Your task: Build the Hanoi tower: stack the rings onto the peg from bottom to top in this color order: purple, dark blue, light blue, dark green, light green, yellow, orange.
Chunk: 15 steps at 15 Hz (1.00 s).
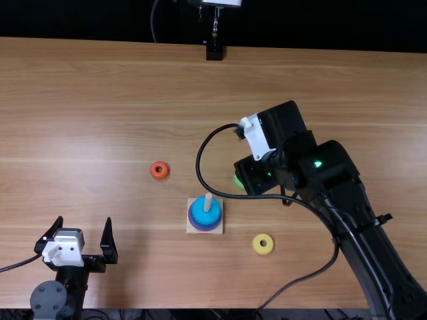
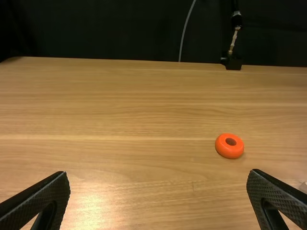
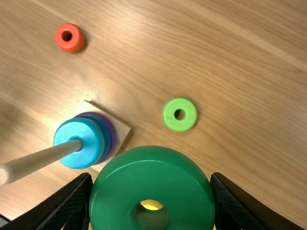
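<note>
Right wrist view: the right gripper pinches the dark green ring between its fingers, off to one side of the peg, its hole giving a glimpse of the yellow ring beyond. The job now is to seat it on the light blue ring (next in the color order), which tops a purple ring, the band between being probably the dark blue ring. The ring should ride above the peg's tip, kept level, its hole centered before it is lowered; the fingers should part once it beds, then rise straight so as not to drag the stack. Top view: what the close-up crops, this angle gives whole, with the square base under the stack and the yellow ring flat beside it, while the right arm partly covers the light green ring, seen entire from the right wrist. Left wrist view: the left gripper stands with fingers spread, holding nothing, the orange ring lying on the table beyond.
</note>
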Available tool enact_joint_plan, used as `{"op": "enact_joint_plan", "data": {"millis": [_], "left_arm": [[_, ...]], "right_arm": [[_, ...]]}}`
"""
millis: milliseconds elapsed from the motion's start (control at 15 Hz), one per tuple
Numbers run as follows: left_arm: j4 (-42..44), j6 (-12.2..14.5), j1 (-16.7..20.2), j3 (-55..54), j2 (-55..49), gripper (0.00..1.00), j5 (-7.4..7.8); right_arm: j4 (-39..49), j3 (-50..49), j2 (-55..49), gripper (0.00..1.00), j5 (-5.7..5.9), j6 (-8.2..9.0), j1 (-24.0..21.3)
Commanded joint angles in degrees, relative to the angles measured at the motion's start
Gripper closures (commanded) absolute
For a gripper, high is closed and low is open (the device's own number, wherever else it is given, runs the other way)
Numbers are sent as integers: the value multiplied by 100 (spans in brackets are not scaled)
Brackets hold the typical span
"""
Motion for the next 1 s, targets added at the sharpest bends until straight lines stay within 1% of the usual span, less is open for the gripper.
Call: {"op": "enact_joint_plan", "data": {"millis": [0,133,467,533,667,733,933], "left_arm": [[-130,39,-6,-359,-69,0,-32],[-130,39,-6,-359,-69,0,-32],[-130,39,-6,-359,-69,0,-32],[-130,39,-6,-359,-69,0,-32],[-130,39,-6,-359,-69,0,-32],[-130,39,-6,-359,-69,0,-32],[-130,39,-6,-359,-69,0,-32]], "right_arm": [[-24,165,-193,100,-9,32,142],[-183,165,-211,100,-9,42,283],[-193,165,-211,100,-9,64,837],[-183,165,-202,100,-9,95,942],[-172,174,-202,100,-9,327,1083],[-161,174,-202,100,-9,390,1153],[-109,183,-193,100,-19,401,1223]]}}
